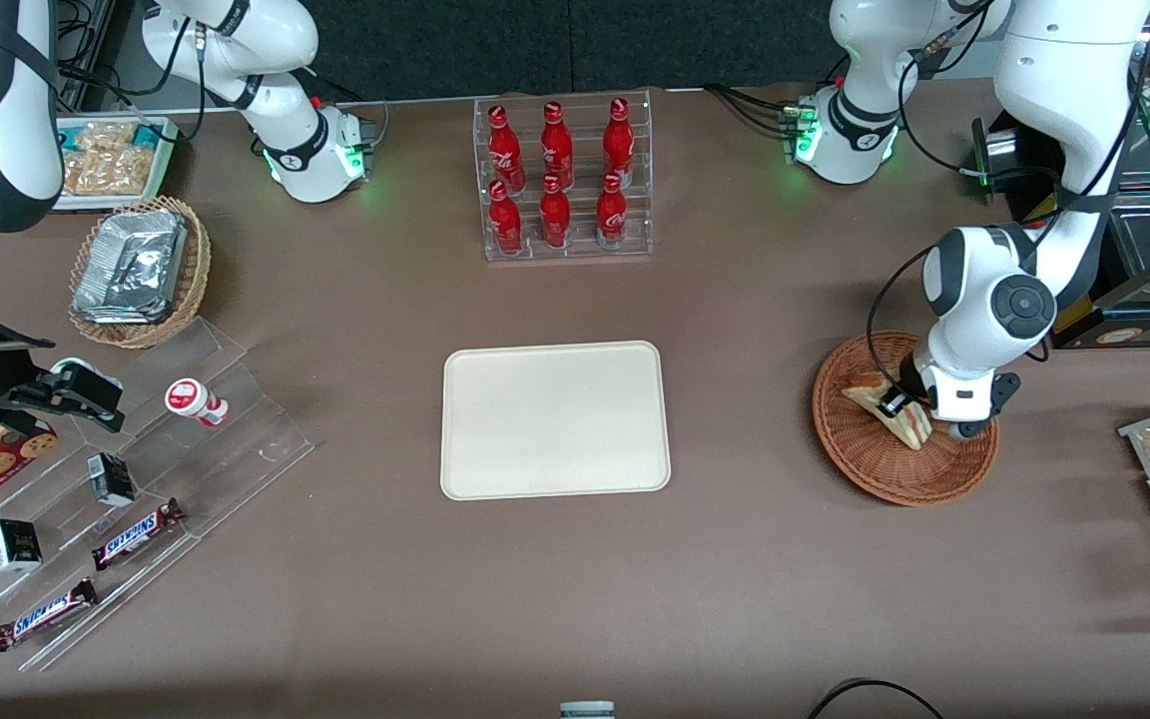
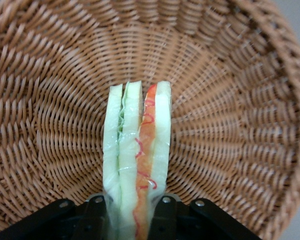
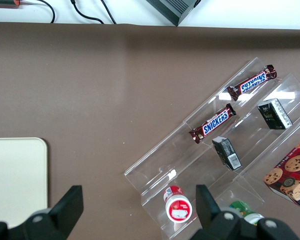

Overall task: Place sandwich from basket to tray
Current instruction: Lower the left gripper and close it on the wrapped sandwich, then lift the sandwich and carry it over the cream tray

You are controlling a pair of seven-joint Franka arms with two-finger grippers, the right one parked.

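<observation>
Wicker basket (image 2: 230, 75): my sandwich (image 2: 135, 150) sits inside it.
Gripper (image 2: 131, 212): closed on the sandwich's end, down in the basket.
Tray (image 1: 555, 419): bare.
Progress: I judge grasp made; lift and carry remain.

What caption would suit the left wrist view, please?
Pincer shut on the sandwich, inside the wicker basket.
</observation>
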